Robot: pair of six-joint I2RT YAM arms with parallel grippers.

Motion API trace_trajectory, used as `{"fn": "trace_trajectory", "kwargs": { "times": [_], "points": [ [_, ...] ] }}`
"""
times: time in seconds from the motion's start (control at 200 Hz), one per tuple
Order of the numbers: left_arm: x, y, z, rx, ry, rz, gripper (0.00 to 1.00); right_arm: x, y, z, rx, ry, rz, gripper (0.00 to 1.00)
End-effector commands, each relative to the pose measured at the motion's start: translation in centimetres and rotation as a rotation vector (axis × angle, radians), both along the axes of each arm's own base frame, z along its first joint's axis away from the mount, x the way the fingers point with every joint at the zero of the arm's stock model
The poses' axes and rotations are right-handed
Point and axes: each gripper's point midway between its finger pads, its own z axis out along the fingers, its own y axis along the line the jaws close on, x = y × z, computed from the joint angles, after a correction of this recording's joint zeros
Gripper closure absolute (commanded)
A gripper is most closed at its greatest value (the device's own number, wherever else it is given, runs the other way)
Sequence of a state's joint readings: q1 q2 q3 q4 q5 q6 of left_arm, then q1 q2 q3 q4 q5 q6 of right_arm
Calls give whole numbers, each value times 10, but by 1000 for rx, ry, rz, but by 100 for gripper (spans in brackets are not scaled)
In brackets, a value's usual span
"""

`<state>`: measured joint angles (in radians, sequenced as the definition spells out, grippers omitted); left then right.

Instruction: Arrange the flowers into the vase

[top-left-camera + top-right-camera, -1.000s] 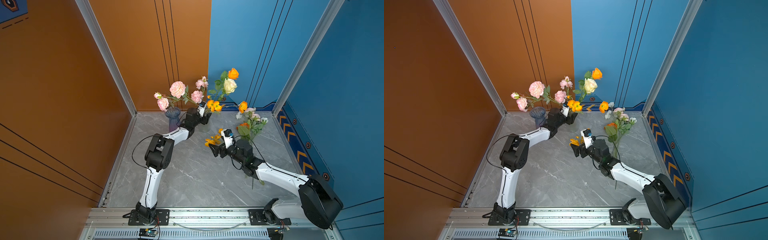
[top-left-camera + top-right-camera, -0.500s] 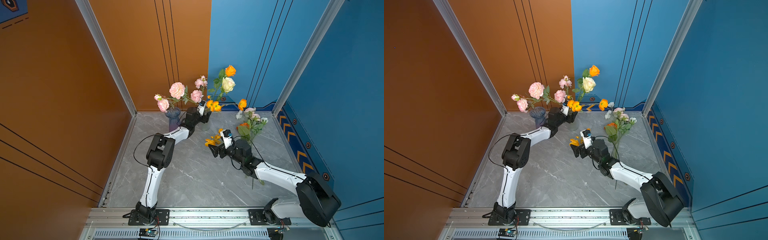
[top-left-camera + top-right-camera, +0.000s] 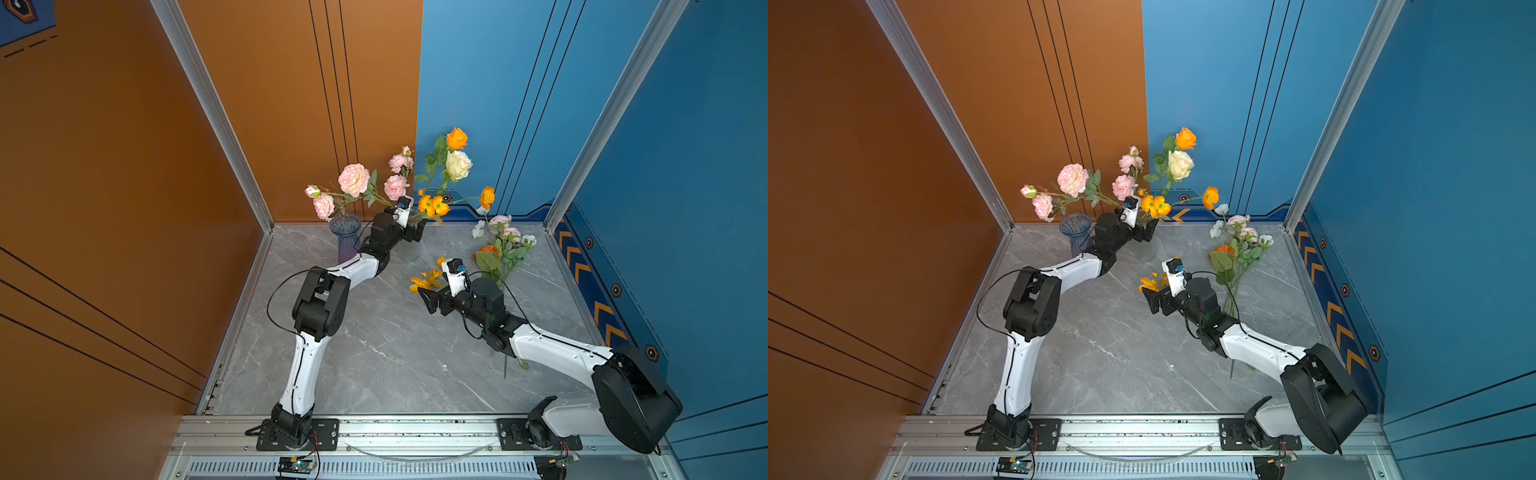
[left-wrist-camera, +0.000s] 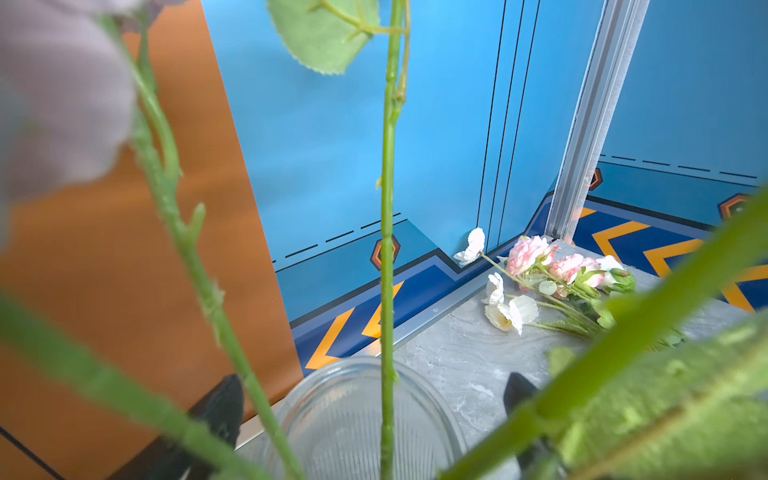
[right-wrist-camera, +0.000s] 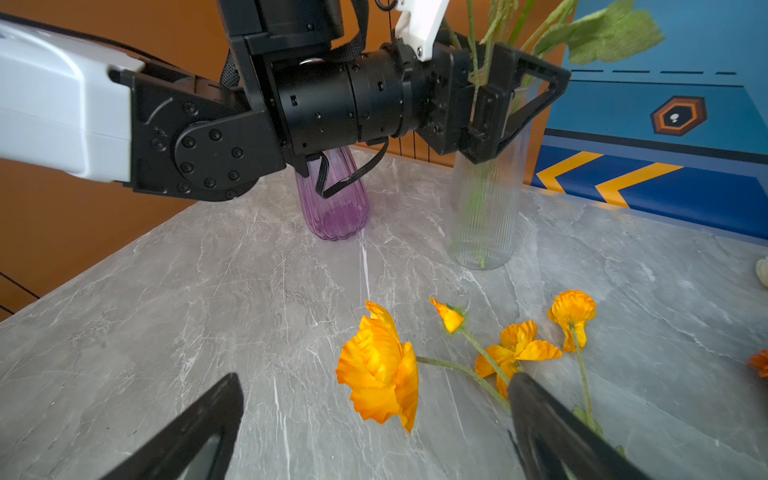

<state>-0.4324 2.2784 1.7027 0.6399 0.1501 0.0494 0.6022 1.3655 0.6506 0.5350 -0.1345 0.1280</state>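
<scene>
- A clear ribbed glass vase (image 5: 486, 216) stands at the back of a grey marble table (image 5: 166, 311). It holds the green stems of the flowers (image 3: 457, 164), with cream, orange and pink blooms spreading above.
- A purple ribbed vase (image 5: 336, 208) stands beside it, its flared blue top in view left of the left gripper.
- The left gripper (image 4: 374, 384) sits at the clear vase's rim, jaws wide, stems standing between them.
- The right gripper (image 5: 376, 382), jaws wide, hovers over orange poppies (image 5: 382, 365) lying on the table.
- A loose bunch (image 3: 503, 249) of pink and white blooms lies near the right wall.
- The wall's blue band (image 5: 706, 199) carries orange chevrons (image 5: 602, 174) and a hexagon emblem (image 5: 679, 116).
</scene>
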Motion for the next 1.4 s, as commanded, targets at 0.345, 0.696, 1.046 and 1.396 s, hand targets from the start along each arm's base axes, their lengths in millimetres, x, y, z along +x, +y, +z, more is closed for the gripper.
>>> {"fn": "trace_trajectory", "kwargs": {
  "times": [0.345,0.696,1.046,1.396],
  "points": [
    [-46,16,43,23,-52,41,2,-3,-7,15,43,-21,-8,0],
    [-113,34,53,-7,-1,57,2,-10,-13,28,90,-65,-8,0],
    [-214,85,33,136,83,170,2,-20,-23,34,20,-134,-81,0],
    [-223,202,-7,136,148,462,2,-27,2,12,30,-144,8,0]
  ]
}}
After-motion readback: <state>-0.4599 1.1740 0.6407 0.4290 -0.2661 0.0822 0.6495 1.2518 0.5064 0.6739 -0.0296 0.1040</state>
